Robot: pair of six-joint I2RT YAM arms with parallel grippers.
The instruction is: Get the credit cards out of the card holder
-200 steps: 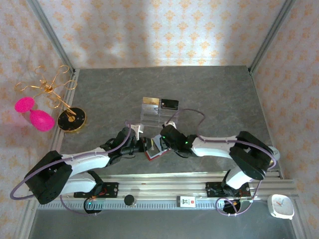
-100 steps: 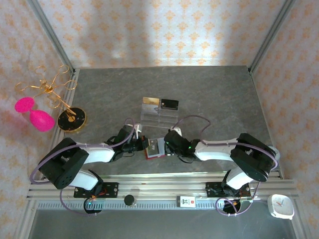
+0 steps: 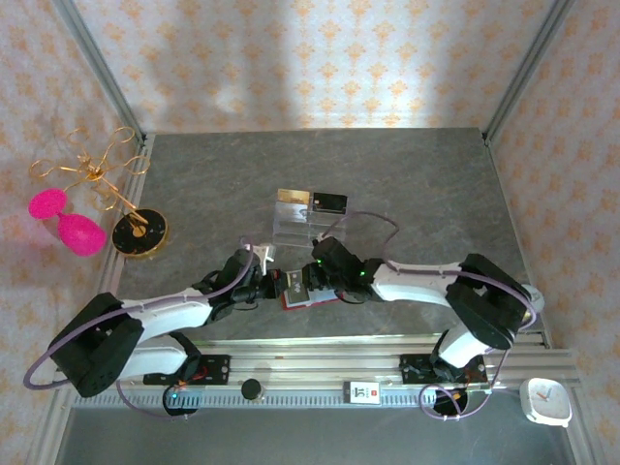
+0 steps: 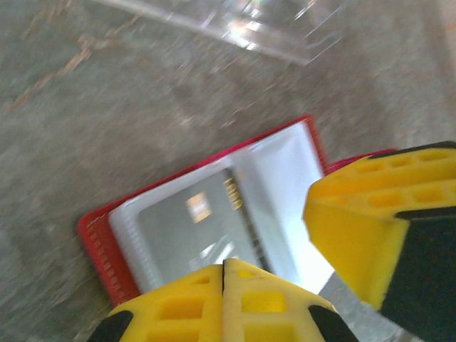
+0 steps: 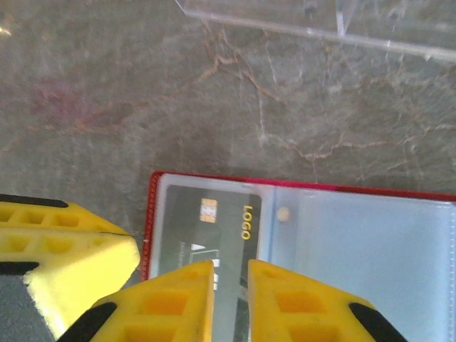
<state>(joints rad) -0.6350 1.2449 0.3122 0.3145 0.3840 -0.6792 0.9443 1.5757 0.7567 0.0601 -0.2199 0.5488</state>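
Observation:
The red card holder (image 3: 300, 290) lies open on the table between both arms, near the front edge. A dark credit card (image 5: 214, 224) with a chip and gold lettering sits inside its left clear sleeve, also seen as the dark card (image 4: 196, 228) in the left wrist view. My left gripper (image 4: 224, 267) is shut, its tips over the near edge of that sleeve (image 4: 135, 235). My right gripper (image 5: 230, 269) hovers over the same card with its jaws a narrow gap apart and nothing between them. The holder's right sleeve (image 5: 370, 249) looks pale blue.
A clear acrylic stand (image 3: 308, 225) stands just behind the holder with a gold card (image 3: 293, 197) and a black card (image 3: 329, 202) on top. A gold wire stand (image 3: 139, 231) and pink objects (image 3: 73, 228) are at the left. A white clock (image 3: 545, 401) lies bottom right.
The right gripper's jaws have parted slightly and it has shifted a little to the left over the holder. The left arm has moved slightly, its gripper closing at the holder's left edge.

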